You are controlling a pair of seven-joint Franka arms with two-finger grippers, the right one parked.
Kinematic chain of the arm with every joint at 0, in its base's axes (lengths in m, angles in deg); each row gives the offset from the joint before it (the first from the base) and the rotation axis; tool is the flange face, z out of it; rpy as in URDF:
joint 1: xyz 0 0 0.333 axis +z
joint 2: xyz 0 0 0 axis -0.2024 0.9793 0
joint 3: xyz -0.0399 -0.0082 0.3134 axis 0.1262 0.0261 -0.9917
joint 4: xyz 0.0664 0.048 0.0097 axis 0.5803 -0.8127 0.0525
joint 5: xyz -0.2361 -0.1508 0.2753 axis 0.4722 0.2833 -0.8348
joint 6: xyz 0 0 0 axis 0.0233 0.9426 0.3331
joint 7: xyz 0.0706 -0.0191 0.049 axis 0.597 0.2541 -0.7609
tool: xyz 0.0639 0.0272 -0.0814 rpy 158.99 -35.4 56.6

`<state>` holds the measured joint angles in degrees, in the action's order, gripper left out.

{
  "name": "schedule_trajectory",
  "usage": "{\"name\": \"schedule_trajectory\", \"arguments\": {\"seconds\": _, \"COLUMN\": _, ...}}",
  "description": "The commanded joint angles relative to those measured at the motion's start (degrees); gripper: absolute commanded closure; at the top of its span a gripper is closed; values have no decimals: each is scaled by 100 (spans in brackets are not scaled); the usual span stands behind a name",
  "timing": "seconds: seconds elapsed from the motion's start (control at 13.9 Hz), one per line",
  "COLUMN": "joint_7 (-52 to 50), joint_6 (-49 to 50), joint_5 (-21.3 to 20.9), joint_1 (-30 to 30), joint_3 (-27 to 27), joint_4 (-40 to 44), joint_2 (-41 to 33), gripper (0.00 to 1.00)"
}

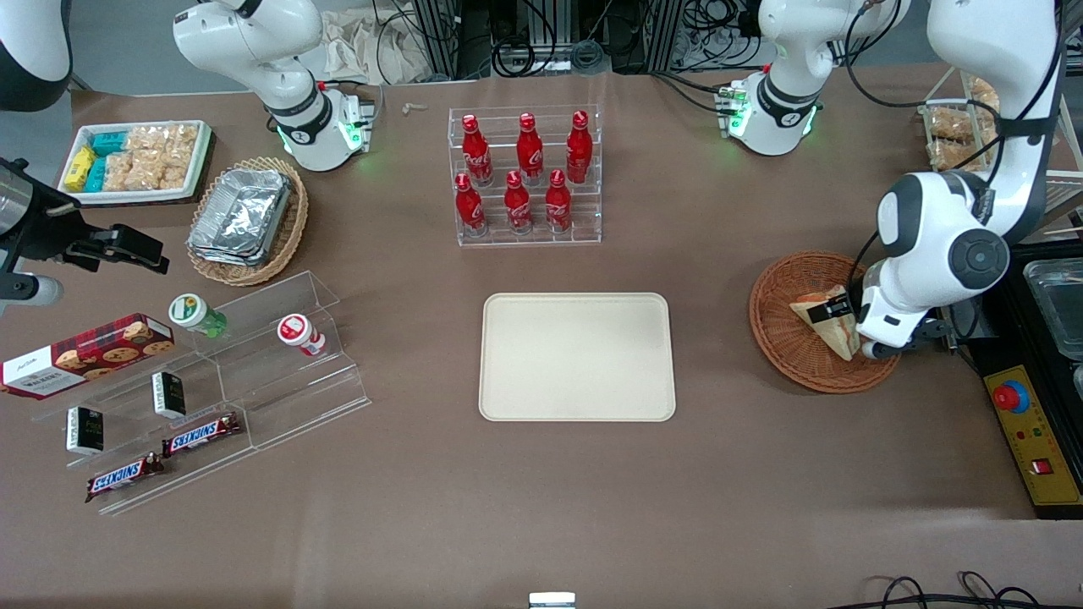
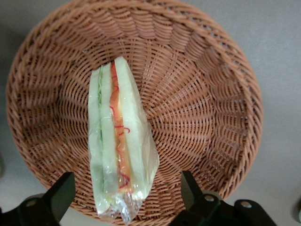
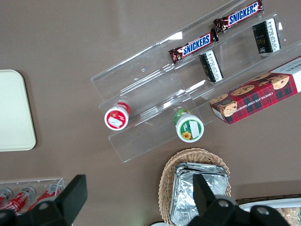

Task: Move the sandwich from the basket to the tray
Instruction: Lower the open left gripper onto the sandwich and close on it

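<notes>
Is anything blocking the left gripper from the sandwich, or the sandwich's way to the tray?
Nothing visible. The left gripper hangs open over the wrapped triangular sandwich in the reddish-brown wicker basket, fingers either side. Only bare brown table separates basket from the empty cream rectangular tray.

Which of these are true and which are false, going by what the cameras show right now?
1. The sandwich lies in the wicker basket. True.
2. The cream tray already holds the sandwich. False: nothing lies on it.
3. The working arm's hand is open, with a finger on either side of the sandwich. True.
4. The clear rack holds green bottles. False: the bottles are red.
5. The hand hangs over the tray. False: it is at the basket, toward the working arm's end of the table.
</notes>
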<state>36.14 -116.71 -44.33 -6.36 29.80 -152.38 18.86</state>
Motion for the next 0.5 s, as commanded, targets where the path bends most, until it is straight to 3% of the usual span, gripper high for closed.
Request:
{"name": "schedule_trajectory", "arguments": {"seconds": 0.0, "joint_7": -143, "joint_6": -119, "joint_5": 41, "joint_1": 13, "joint_3": 29, "joint_4": -114, "joint_2": 31, "gripper": 0}}
{"name": "schedule_trajectory", "arguments": {"seconds": 0.14, "joint_7": -222, "joint_6": -303, "joint_5": 41, "joint_1": 13, "joint_3": 29, "joint_4": -263, "joint_2": 32, "gripper": 1}}
{"name": "schedule_trajectory", "arguments": {"seconds": 0.43, "joint_7": -442, "joint_6": -409, "joint_5": 41, "joint_1": 13, "joint_3": 29, "joint_4": -317, "joint_2": 49, "gripper": 15}}
